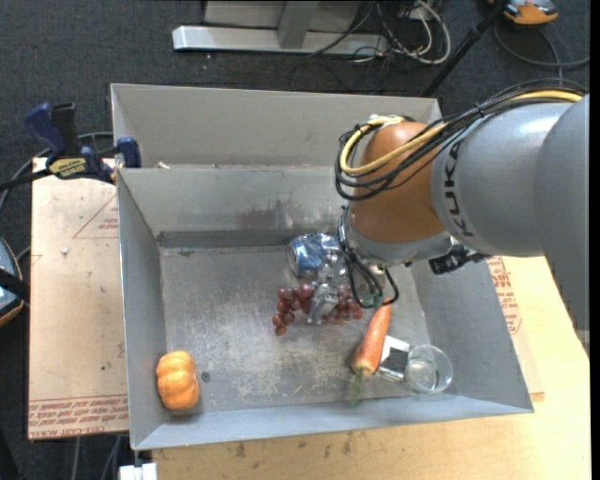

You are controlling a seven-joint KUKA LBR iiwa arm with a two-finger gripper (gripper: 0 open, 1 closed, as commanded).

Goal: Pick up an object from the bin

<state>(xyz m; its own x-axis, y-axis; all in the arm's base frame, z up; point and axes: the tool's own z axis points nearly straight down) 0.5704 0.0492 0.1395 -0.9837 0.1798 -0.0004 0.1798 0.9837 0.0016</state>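
Dark carpet floor (112, 47) with cables (412, 28) along the top edge. The grey metal bin (141, 281) sits in the middle, its bottom scuffed. The grey arm (506, 178) comes in from the right, cut off by the picture's edge. Its orange cover (398, 187) and yellow cables hide the bin's back right part. The gripper (328, 292) is low at mid-bin, right on a bunch of dark red grapes (292, 302). It is hard to make out against them, and I cannot tell how wide it stands or whether it has the grapes. A carrot (372, 342) lies tilted just right of the grapes. A small orange pumpkin (178, 380) lies alone in the front left corner. A crumpled blue thing (307, 251) lies behind the grapes, partly under the arm. A clear glass (427, 368) lies front right, next to the carrot. A small dark card (395, 356) sits between the carrot and the glass, its kind unclear.
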